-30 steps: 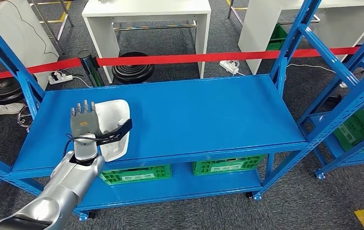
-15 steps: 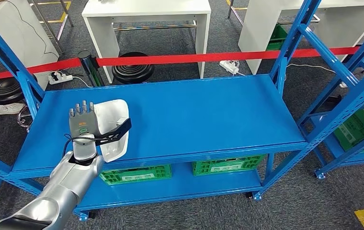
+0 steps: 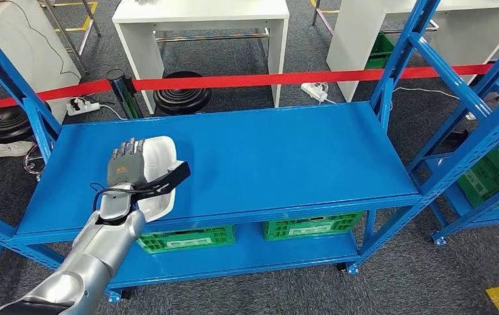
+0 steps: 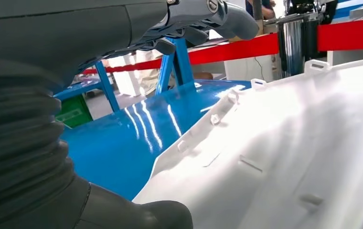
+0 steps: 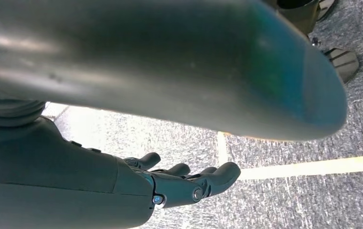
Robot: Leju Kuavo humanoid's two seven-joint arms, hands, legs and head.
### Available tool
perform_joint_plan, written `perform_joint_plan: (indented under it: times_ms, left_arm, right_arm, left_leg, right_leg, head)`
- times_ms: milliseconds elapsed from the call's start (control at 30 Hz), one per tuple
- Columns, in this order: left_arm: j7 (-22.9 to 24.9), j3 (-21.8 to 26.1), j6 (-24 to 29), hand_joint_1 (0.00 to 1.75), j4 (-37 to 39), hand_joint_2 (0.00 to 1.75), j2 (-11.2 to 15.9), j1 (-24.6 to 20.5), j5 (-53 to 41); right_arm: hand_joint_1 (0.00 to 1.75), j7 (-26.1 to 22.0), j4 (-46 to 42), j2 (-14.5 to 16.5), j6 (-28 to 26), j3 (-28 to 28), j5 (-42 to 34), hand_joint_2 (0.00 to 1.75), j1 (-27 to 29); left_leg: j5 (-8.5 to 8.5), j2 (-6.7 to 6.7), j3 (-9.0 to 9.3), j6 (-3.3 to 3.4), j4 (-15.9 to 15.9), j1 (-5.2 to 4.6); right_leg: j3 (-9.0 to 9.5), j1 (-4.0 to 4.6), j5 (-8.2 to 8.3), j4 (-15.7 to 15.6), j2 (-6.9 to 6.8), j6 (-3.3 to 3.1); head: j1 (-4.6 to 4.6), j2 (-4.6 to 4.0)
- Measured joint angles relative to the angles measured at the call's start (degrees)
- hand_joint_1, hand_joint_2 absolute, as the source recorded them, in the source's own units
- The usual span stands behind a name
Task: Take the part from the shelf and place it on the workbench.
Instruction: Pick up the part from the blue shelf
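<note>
A white moulded plastic part [image 3: 158, 157] lies on the left side of the blue shelf top [image 3: 280, 157]. My left hand [image 3: 126, 168] hovers flat over the part's left half, fingers stretched out and pointing away from me. In the left wrist view the dark fingers [image 4: 194, 21] are spread above the white part [image 4: 284, 157] with a gap beneath them, and the thumb [image 4: 136, 214] sits low beside the part's edge. Nothing is gripped. My right hand [image 5: 179, 183] hangs over the grey floor with loosely bent fingers, holding nothing.
Blue shelf uprights [image 3: 401, 56] rise at the right and far left. Green crates [image 3: 184, 237] sit on the lower shelf. Behind the shelf run a red barrier tape [image 3: 266, 80], a black stool [image 3: 182, 98] and white tables [image 3: 201, 16].
My left hand has shifted a little to the right, further over the white part. The part lies where it was.
</note>
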Motion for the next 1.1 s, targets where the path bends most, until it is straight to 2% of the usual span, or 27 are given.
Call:
perform_joint_plan:
  times_ms: [100,233,467,800,933,1100]
  left_arm:
    - [0.57,0.3,2.39,0.0,-0.12,1.75,-0.19,0.19,-1.63]
    - [0.39,0.3,4.58,0.0,-0.75,0.0,-0.98,0.59,-2.95]
    - [-1.56,0.3,5.6,0.0,-5.52,0.0,-3.26,1.72,-2.69]
    - [-1.43,0.3,6.82,0.0,-9.69,0.0,-3.81,3.49,-2.74]
    - [-2.33,0.25,6.38,0.0,-13.19,0.0,-4.34,6.26,-2.46]
    - [-2.36,-1.49,3.55,0.0,-19.09,0.0,-6.22,11.06,-2.08]
  right_arm:
    - [0.0,0.16,0.01,-0.01,0.02,0.0,0.14,0.0,-0.01]
    - [0.0,0.26,0.01,-0.02,0.02,-0.01,0.07,0.0,-0.02]
    - [0.0,0.49,0.01,-0.02,0.08,-0.33,-0.31,0.0,-0.01]
    - [0.0,0.44,0.01,-0.02,0.3,-0.6,-0.26,0.0,-0.01]
    - [0.0,0.45,0.0,-0.02,0.37,-0.61,0.03,0.0,-0.01]
    - [0.0,0.38,-0.01,-0.07,0.38,-0.61,0.78,0.0,-0.02]
  left_leg:
    - [0.0,0.0,0.0,0.0,0.0,0.0]
    - [0.0,-0.01,0.0,0.0,0.0,0.0]
    - [-0.01,0.0,-0.02,0.01,0.0,-0.02]
    - [0.0,0.0,0.0,0.0,0.0,0.0]
    - [-0.01,0.0,-0.01,0.01,0.0,-0.01]
    - [-0.06,0.0,-0.03,0.08,0.0,-0.04]
  right_leg:
    - [0.0,0.0,0.0,0.0,0.0,0.0]
    - [0.0,0.0,0.0,0.0,0.0,0.0]
    - [0.0,-0.02,0.0,0.0,0.0,0.0]
    - [-0.01,0.0,0.0,0.0,0.0,0.0]
    - [-0.01,-0.01,-0.01,0.0,0.0,0.0]
    - [-0.01,-0.04,-0.06,-0.01,-0.01,0.07]
  head:
    - [0.0,0.0]
    - [0.0,-0.01]
    - [0.01,0.0]
    - [0.0,0.0]
    - [0.0,0.0]
    - [0.0,0.0]
